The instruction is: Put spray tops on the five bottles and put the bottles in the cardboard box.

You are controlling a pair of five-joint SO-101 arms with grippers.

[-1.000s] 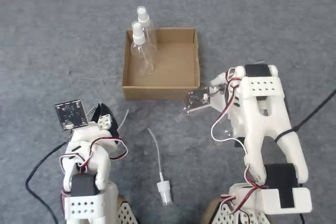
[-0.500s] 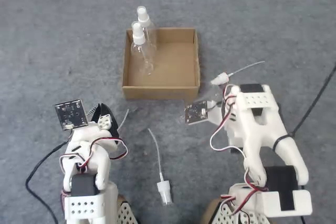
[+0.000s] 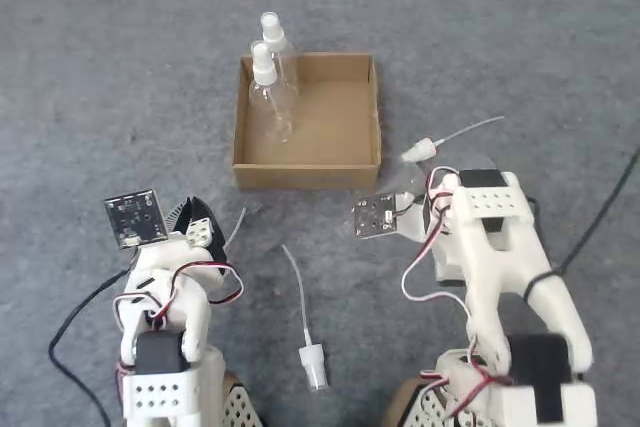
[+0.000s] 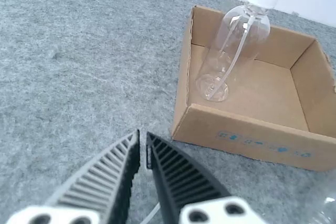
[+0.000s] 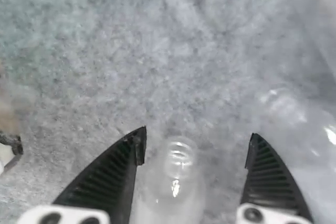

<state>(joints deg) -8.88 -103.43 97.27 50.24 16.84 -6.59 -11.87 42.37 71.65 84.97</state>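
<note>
The tabletop [image 3: 100, 97] is mottled grey felt. The cardboard box [image 3: 306, 163] is plain brown, with a small line of blue print on one outer wall. The two bottles in the box [image 3: 274, 107] are clear, each with a white spray top. The uncapped bottle [image 5: 176, 182] is clear too. The loose spray top [image 3: 314, 365] is white with a pale tube, as is the second loose spray top [image 3: 420, 152]. The left gripper [image 4: 143, 134] and right gripper [image 5: 198, 132] have black ribbed fingers. Both arms are white with black blocks and red, black and white wires.
</note>
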